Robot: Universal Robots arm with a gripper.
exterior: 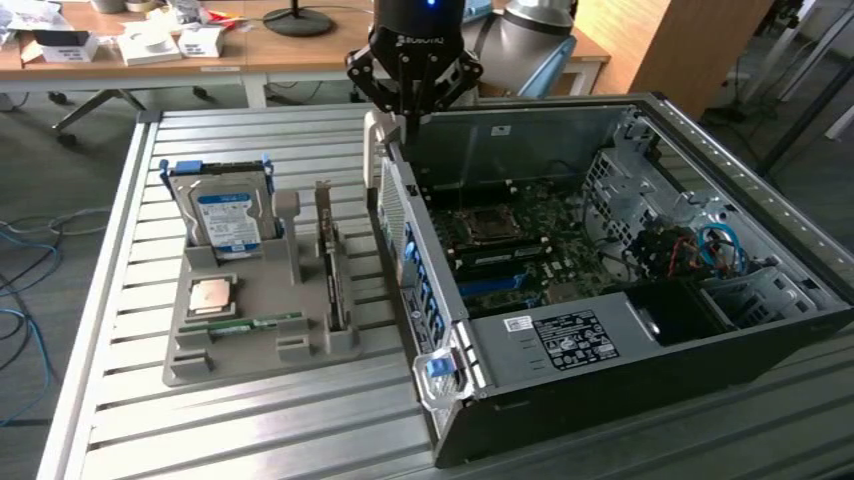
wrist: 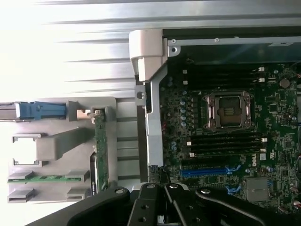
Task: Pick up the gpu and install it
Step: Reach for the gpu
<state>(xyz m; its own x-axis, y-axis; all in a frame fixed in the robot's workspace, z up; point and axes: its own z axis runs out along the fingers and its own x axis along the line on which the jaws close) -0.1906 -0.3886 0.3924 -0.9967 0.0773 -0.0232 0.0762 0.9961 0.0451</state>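
- Currently the gripper (exterior: 412, 112) (wrist: 163, 197) hangs over the open computer case (exterior: 534, 130), above the far corner of the wall that faces the parts holder (exterior: 254, 355). Its fingers are pressed together and pinch nothing.
- The gpu (exterior: 330, 265) (wrist: 100, 150) stands on edge in a slot of that grey holder, just beside the case on the exterior view's left. It is apart from the gripper.
- A blue-labelled hard drive (exterior: 227, 220) stands upright in the holder, farther from the case than the gpu.
- A processor chip (exterior: 214, 295) and a green memory stick (exterior: 247, 325) lie flat in the holder, also beyond the gpu from the case.
- Inside the case lies the motherboard (exterior: 534, 250), with its processor socket (exterior: 483, 225) (wrist: 229, 110) showing.
- Case and holder rest on a slatted metal table (exterior: 267, 430).
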